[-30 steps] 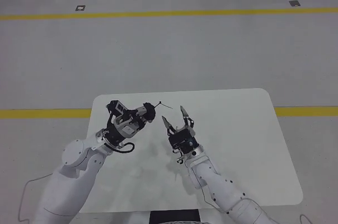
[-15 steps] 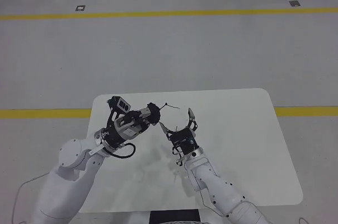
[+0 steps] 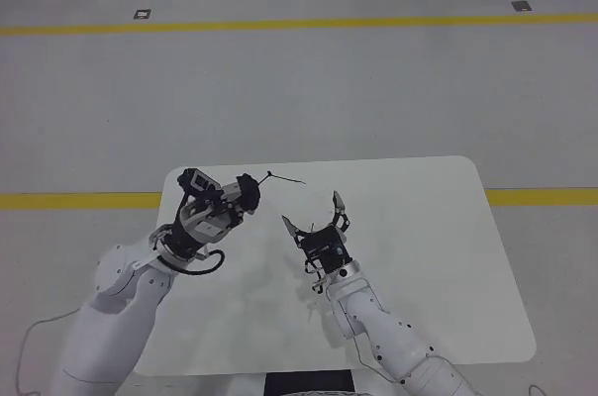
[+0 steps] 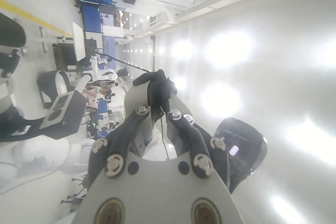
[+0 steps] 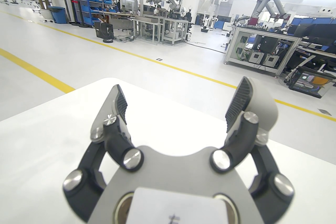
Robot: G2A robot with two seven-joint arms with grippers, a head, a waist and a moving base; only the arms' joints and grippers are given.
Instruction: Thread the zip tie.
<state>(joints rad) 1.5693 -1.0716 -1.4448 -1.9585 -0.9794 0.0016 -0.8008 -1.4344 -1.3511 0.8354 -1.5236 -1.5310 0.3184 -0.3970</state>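
Observation:
A thin black zip tie (image 3: 282, 178) sticks out from my left gripper (image 3: 249, 190), which is shut on it above the white table's (image 3: 428, 257) back left part. In the left wrist view the zip tie (image 4: 123, 63) runs out from between the shut fingers (image 4: 147, 93), and a black strand hangs down between them. My right gripper (image 3: 313, 215) stands open with nothing in it, to the right of the left one and apart from the tie. Its ribbed pads (image 5: 239, 99) are spread wide over the table (image 5: 39, 135).
The white table has rounded corners and sits on a pale floor with yellow lines (image 3: 299, 22). Workbenches and shelving (image 5: 147, 17) stand far behind in the room.
My left gripper has pulled back to the left and up with the zip tie, away from the right gripper. The right gripper opened wider between the two earlier frames, then held still.

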